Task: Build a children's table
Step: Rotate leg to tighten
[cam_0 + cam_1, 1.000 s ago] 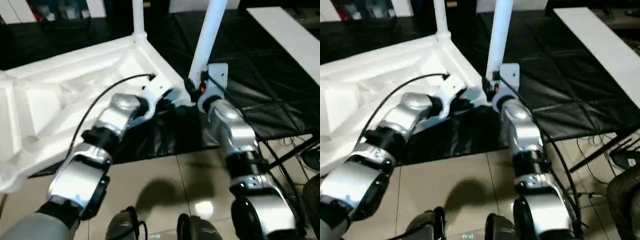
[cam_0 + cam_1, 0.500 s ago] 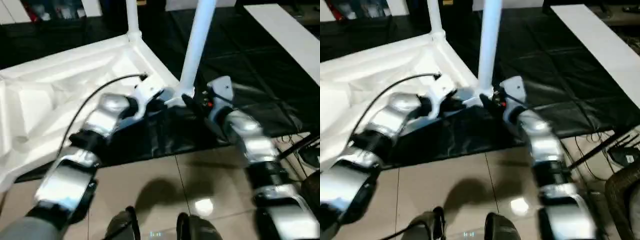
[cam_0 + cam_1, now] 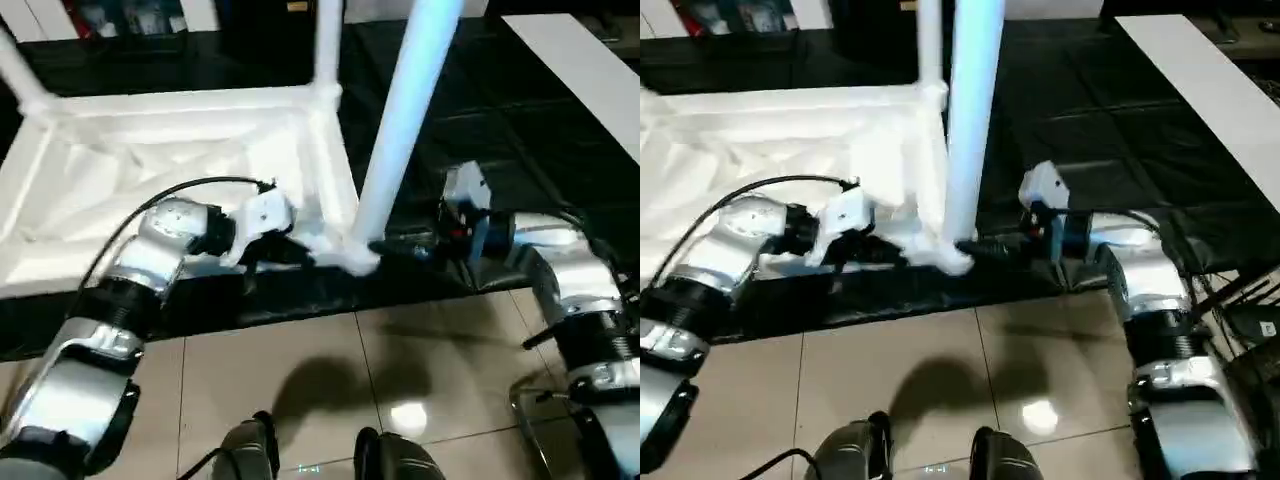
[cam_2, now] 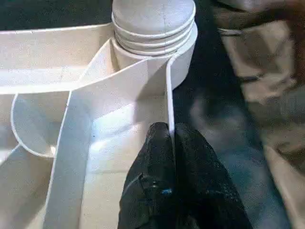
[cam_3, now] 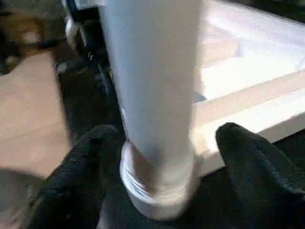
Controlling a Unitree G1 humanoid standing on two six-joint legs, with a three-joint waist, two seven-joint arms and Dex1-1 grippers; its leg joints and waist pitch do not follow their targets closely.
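The white tabletop (image 3: 170, 170) lies upside down on the black-covered work table (image 3: 560, 140), ribbed underside up, and a tapered leg (image 3: 405, 120) stands in the near corner socket (image 4: 152, 28). Another leg (image 3: 327, 45) rises from the far corner, and a third (image 3: 20, 70) from the far left one.

The left gripper (image 4: 169, 143) is pinched tight on the thin rim wall of the tabletop, just beside that near socket, bracing the whole piece. Good anchor point, close to where the force goes in.

The right gripper (image 5: 162, 157) comes in level from the right with its jaws wide, one black finger (image 5: 252, 167) on each side of the leg's base, straddling it low by the threaded collar. I can't tell that either finger is actually pressing on it; it looks like a loose bracket, not a grip.

My read: the leg is being seated. To do it well, close squarely on the base, keep the leg plumb over the socket, and turn in short bites. The left hold must not let go, or the top will skate across the work table.
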